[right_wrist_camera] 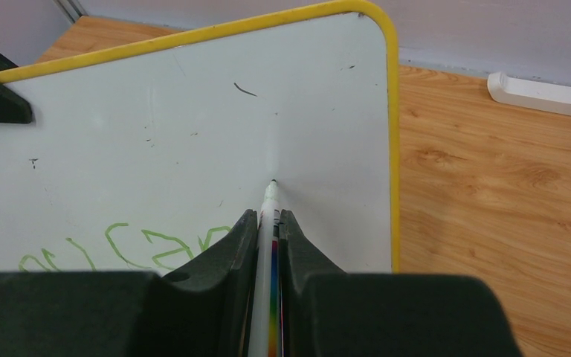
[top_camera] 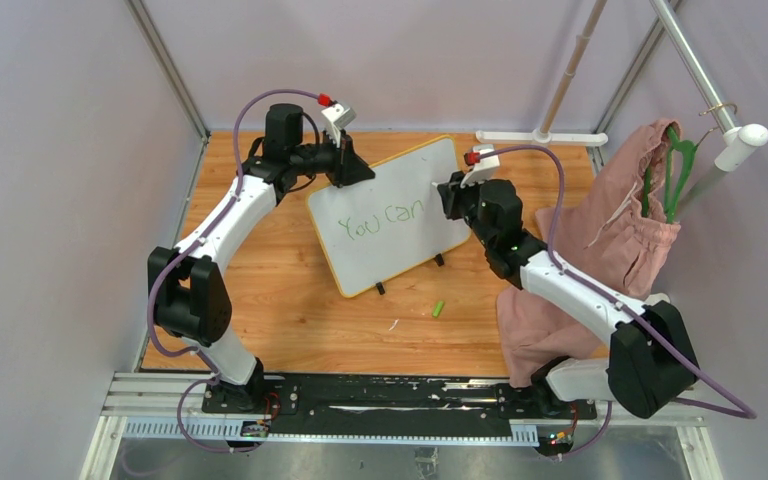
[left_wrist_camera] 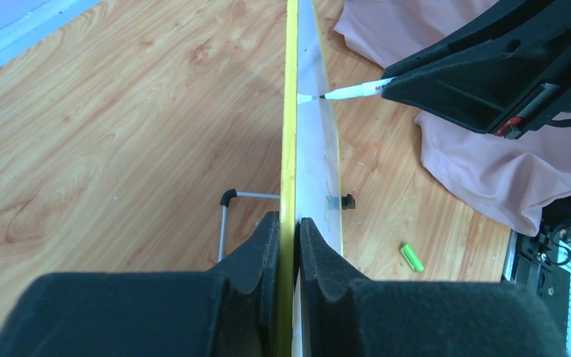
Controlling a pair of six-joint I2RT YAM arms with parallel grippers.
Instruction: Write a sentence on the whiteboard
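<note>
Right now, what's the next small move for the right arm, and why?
Probably lift the marker a touch and carry it down and left to begin a second line under the writing. Only "You can" is there, the tip sits right of it with little room before the right rim of the board, and the left hand clamps the board steady.

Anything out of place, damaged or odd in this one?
Nothing looks damaged. The green marker cap lies loose on the table in front of the whiteboard, a pink garment spills onto the table beside the right arm, and a few dark stray marks spot the board above the lettering.
</note>
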